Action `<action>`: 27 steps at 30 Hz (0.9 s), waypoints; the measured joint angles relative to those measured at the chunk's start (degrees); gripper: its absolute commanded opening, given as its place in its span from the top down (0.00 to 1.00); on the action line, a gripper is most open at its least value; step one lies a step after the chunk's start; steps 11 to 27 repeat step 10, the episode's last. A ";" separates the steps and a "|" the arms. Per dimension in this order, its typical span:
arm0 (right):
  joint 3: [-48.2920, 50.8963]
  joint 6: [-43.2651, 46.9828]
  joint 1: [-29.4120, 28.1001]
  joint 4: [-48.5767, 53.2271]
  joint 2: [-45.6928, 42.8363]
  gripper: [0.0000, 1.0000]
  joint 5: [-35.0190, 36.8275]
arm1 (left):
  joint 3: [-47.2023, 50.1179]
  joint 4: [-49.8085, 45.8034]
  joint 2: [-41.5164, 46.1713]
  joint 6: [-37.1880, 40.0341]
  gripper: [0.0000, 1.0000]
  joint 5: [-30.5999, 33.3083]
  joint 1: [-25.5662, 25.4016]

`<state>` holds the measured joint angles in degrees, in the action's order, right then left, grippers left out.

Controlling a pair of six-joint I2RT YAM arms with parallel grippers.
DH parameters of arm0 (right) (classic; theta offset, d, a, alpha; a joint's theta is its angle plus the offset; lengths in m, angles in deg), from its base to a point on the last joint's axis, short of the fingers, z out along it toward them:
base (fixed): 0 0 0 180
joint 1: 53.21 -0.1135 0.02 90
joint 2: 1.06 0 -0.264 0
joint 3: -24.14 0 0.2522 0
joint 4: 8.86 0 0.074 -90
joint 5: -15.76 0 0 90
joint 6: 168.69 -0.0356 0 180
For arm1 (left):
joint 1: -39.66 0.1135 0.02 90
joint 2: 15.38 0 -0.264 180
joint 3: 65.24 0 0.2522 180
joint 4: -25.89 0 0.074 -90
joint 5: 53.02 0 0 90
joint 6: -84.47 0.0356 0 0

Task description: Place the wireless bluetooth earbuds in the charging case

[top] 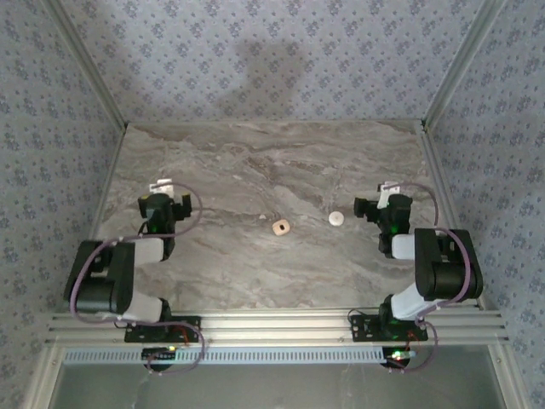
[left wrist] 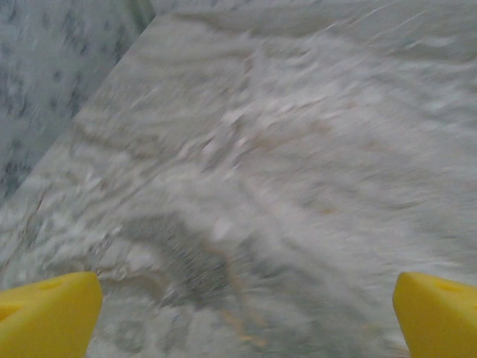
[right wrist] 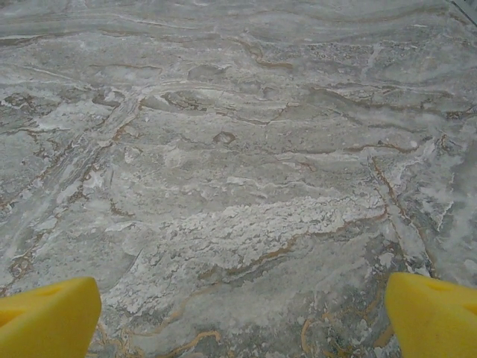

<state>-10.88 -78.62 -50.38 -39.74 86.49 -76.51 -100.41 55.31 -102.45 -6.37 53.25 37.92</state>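
Observation:
The charging case (top: 280, 227), a small peach rounded square with a darker centre, lies on the marble table near its middle. A tiny pale speck (top: 264, 218) just up and left of it may be one of the earbuds; it is too small to tell. My left gripper (left wrist: 246, 317) is open over bare marble, well left of the case, its yellow fingertips (left wrist: 48, 313) wide apart with nothing between them. My right gripper (right wrist: 242, 317) is open too, right of the case, with its yellow fingertips (right wrist: 52, 317) over bare marble.
A white round disc (top: 336, 218) lies right of the case, between it and the right arm (top: 393, 223). The left arm (top: 157, 217) stands near the table's left edge. Patterned walls and metal rails (top: 111, 183) bound the marble table. The left wrist view is blurred.

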 measured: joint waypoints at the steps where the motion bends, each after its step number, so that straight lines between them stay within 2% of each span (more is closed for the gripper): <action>1: -0.02 0.02 0.00 -0.04 0.00 0.00 0.11 | 0.15 -0.20 -1.29 -0.46 0.00 -0.70 1.09; 9: -0.02 0.46 -0.52 -0.22 0.00 0.00 0.68 | -0.31 3.43 -1.86 -1.73 0.00 -4.52 1.68; 27: -0.02 0.48 -0.52 -0.22 0.00 0.00 0.74 | -0.31 3.54 -1.86 -1.79 0.00 -4.55 1.68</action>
